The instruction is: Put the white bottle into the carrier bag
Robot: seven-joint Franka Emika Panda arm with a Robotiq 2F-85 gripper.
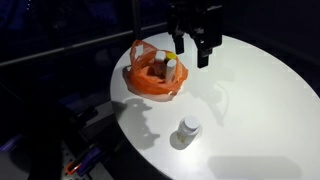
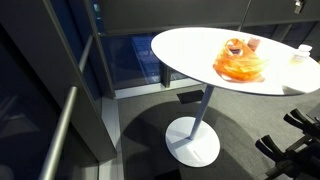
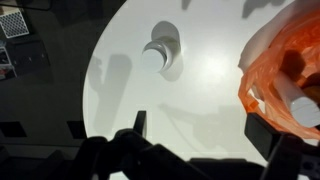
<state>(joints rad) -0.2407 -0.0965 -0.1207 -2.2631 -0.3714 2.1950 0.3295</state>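
Note:
A white bottle (image 1: 188, 129) stands upright on the round white table (image 1: 250, 100), near its front edge; it also shows in the wrist view (image 3: 157, 55) and far right in an exterior view (image 2: 302, 52). The orange carrier bag (image 1: 155, 72) sits open on the table with some items inside; it shows too in an exterior view (image 2: 240, 62) and at the right of the wrist view (image 3: 285, 80). My gripper (image 1: 191, 52) hangs open and empty above the table beside the bag, well apart from the bottle. In the wrist view its fingers (image 3: 205, 135) are spread.
The table stands on a single pedestal with a round base (image 2: 193, 142) on a dark floor. A metal railing (image 2: 60, 130) and glass wall lie beyond the table's edge. Dark clutter and cables (image 1: 80, 155) sit below the table edge.

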